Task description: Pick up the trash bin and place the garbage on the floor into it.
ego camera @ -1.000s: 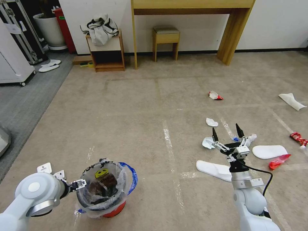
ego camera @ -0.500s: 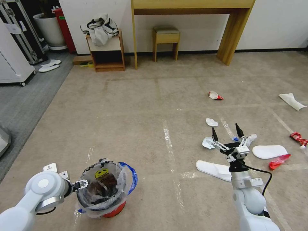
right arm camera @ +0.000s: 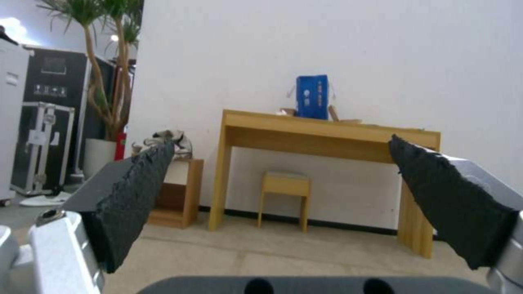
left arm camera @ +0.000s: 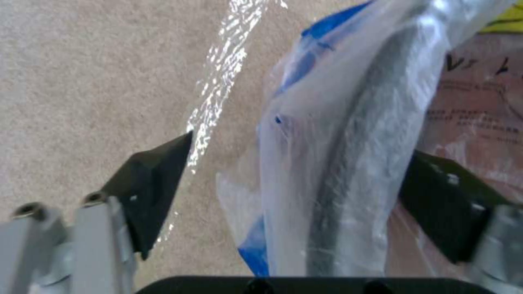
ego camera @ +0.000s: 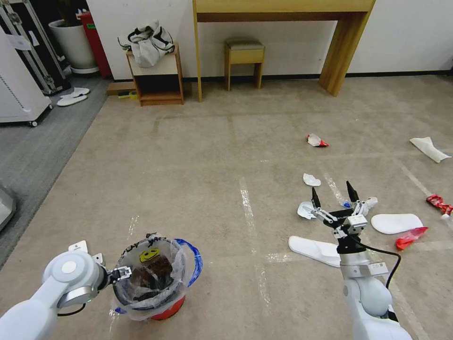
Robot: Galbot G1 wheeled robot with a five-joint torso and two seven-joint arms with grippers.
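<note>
The trash bin (ego camera: 151, 283), standing on the floor (ego camera: 226, 156), is straddled at its bag-lined rim by the spread left end effector (left arm camera: 305, 192), not yet clamped; a light, slippery hold is judged likely, while the right end effector (ego camera: 332, 193) is held open.

The floor (ego camera: 198, 156) is matt short-pile carpet crossed by glossy clear tape. At lower left of the head view, the trash bin (ego camera: 155, 278) is smooth red plastic under a crinkled, shiny clear bag. The right tool (right arm camera: 283, 196) has rough black rubbery pads. The wooden desk (ego camera: 283, 9) looks smooth.
</note>
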